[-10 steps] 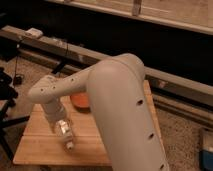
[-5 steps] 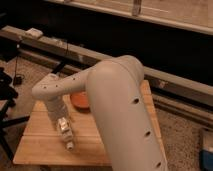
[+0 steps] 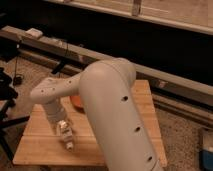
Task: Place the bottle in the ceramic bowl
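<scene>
Dim and brown-lit, the room has a dark wall behind and a long grey ledge (image 3: 175,84) running across it from upper left to right, with a speckled floor below. On that floor stands a wooden table (image 3: 40,150) of pale planks, seen from above. Most of the view is filled by the robot arm (image 3: 110,100), a thick cream-coloured limb that rises from the lower right, bends over the table and reaches left, then turns down at the wrist. Behind it, near the middle of the table, only an orange sliver of the ceramic bowl (image 3: 76,102) shows; the rest is hidden by the arm. The gripper (image 3: 63,129) hangs low over the front left part of the table, well short of the bowl. At its end is the bottle (image 3: 67,140), whitish, tilted, its narrow end pointing down and forward, close to the wood. Whether the gripper is clamped on the bottle or only set around it cannot be told, nor whether the bottle's tip touches the table. The step in hand looks like the pick-up, with the placing not yet done. The next move would call for a sure hold, a lift clear of the wood, then a carry back and right over the bowl's rim before release.
</scene>
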Robot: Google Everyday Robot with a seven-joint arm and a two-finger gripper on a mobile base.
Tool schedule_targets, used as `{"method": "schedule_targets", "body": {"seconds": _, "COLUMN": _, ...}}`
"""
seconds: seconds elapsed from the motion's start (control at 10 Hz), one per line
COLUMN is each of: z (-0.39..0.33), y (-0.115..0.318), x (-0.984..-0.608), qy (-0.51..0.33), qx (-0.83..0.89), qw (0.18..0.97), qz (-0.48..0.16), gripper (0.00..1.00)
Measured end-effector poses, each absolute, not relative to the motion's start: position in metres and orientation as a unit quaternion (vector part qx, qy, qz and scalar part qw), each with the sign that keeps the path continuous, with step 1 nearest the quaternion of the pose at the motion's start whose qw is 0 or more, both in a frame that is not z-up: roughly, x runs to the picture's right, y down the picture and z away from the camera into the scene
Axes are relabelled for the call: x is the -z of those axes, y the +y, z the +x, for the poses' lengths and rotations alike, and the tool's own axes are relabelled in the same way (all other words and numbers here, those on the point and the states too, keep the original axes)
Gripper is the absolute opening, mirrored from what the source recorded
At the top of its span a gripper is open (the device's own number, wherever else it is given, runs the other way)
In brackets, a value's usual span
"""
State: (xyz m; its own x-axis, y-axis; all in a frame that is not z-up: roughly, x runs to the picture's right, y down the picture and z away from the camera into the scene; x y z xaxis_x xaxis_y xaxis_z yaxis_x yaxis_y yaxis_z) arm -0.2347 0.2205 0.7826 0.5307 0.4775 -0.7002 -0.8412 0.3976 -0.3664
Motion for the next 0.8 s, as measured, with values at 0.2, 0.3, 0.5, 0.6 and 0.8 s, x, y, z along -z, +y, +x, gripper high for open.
{"method": "schedule_targets", "body": {"seconds": 0.2, "z": -0.241, "y": 0.226, "x": -0.789, "qy": 0.258, "qx": -0.395, "qw": 0.805, "qz": -0.358, "gripper": 0.65}}
{"method": "schedule_targets", "body": {"seconds": 0.3, "z": -0.242, "y": 0.228, "x": -0.793, "qy": 0.262, "qx": -0.389, "qw": 0.808, "qz": -0.358, "gripper": 0.65}}
{"method": "schedule_targets", "body": {"seconds": 0.5, "z": -0.242, "y": 0.228, "x": -0.803, "qy": 0.269, "qx": -0.382, "qw": 0.809, "qz": -0.357, "gripper": 0.64}}
{"method": "schedule_targets", "body": {"seconds": 0.6, "z": -0.242, "y": 0.228, "x": -0.806, "qy": 0.272, "qx": -0.381, "qw": 0.808, "qz": -0.357, "gripper": 0.59}}
{"method": "schedule_targets", "body": {"seconds": 0.8, "z": -0.242, "y": 0.227, "x": -0.811, "qy": 0.278, "qx": -0.381, "qw": 0.805, "qz": -0.359, "gripper": 0.39}}
